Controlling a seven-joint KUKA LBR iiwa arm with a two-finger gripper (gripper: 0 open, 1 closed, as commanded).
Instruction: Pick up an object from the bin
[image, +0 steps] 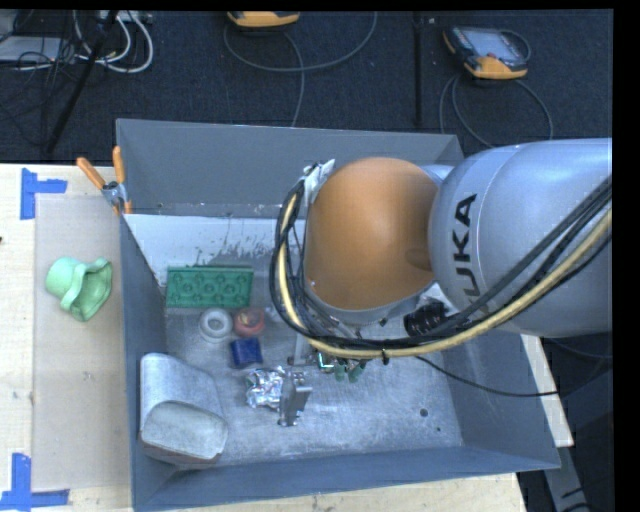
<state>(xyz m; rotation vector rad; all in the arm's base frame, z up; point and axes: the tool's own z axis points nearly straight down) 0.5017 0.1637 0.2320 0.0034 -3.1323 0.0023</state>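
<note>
Tech A: Orange domed wrist cover (365, 235) sits highest and masks most of the tool. Where is the gripper?

Tech B: The gripper (291, 400) is low over the floor of the grey metal bin (400, 425), near its middle. It is against the right edge of a crumpled, silvery, foil-like lump (262, 388). Whether it is spread or closed cannot be told, and no grasp is confirmed.

Tech A: Neighbouring items?

Tech B: A small blue block (245, 351) lies just behind the lump. A white ring (214, 324) and a reddish-brown round piece (249, 321) lie further back. A flat green studded plate (208, 288) lies by the left wall. A grey rounded pad (183, 428) occupies the front-left corner.

Tech A: Recommended procedure?

Tech B: As a judgement: centre on the lump and straddle its narrowest width. Close gently, since foil will probably crush and slip. Lift straight up, clear of the blue block.
</note>
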